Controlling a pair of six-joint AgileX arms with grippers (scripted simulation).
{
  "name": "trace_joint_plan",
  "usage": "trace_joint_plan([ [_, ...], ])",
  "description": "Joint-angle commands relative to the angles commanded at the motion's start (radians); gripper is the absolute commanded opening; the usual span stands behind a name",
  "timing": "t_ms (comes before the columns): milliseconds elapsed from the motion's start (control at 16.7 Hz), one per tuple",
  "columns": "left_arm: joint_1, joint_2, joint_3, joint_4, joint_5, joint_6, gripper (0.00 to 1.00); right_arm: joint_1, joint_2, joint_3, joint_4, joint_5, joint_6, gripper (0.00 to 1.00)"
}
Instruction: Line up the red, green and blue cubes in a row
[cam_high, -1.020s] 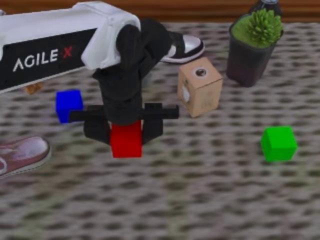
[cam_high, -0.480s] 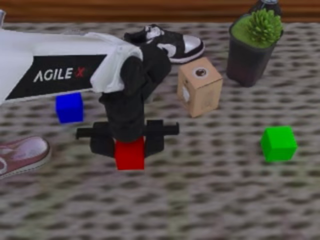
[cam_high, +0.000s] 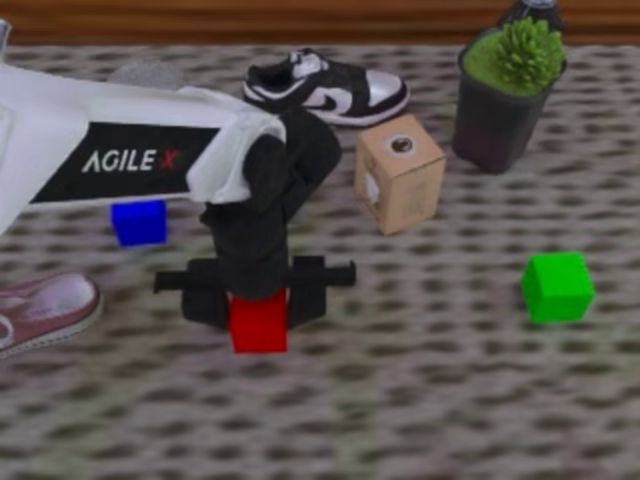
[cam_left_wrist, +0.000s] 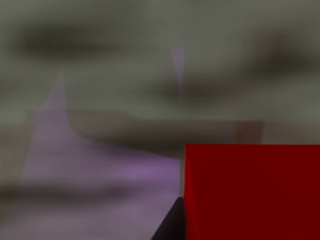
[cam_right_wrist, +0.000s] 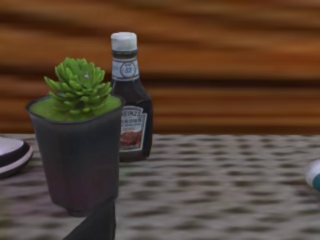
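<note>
Overall, the table (cam_high: 420, 400) carries a woven grey-brown mottled covering across its whole visible surface, and a band of brown wooden wall (cam_right_wrist: 225, 65) runs behind its far edge.

Left arm (cam_high: 110, 150): it reaches in from the 9 o'clock side of the top view. The left gripper (cam_high: 258, 300) sits a little left of centre, its fingers closed against two opposite sides of the red cube (cam_high: 259, 323). The cube appears square to the table edges; being a cube, it has no long axis. The left wrist view shows a flat red face (cam_left_wrist: 250, 192) close up beside one dark finger (cam_left_wrist: 170, 225).

Blue cube (cam_high: 139, 221): toward 10 o'clock from the red cube, partly hidden beneath the arm, edges roughly square to the table.

Green cube (cam_high: 558, 286): well apart at 3 o'clock from the red cube, turned slightly off square.

Other items: a tan box (cam_high: 399, 172) with a round hole stands at 1 o'clock from the red cube; a black-and-white shoe (cam_high: 330, 88) lies at 12 o'clock beyond it; a potted plant (cam_high: 508, 90) stands at 2 o'clock with a sauce bottle (cam_right_wrist: 128, 100) behind it; a pink shoe (cam_high: 40, 310) lies at the 9 o'clock edge.

Right arm: not seen in the top view; its wrist camera faces the plant and bottle, and the state of its gripper cannot be told.
</note>
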Motion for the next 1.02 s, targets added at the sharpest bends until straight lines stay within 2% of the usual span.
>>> trace_joint_plan([
  [660,0.0,0.0,0.0,0.0,0.0,0.0,0.98,0.0,0.0,0.0,0.0,0.0,0.0,1.0],
  [1020,0.0,0.0,0.0,0.0,0.0,0.0,1.0,0.0,0.0,0.0,0.0,0.0,0.0,1.0],
])
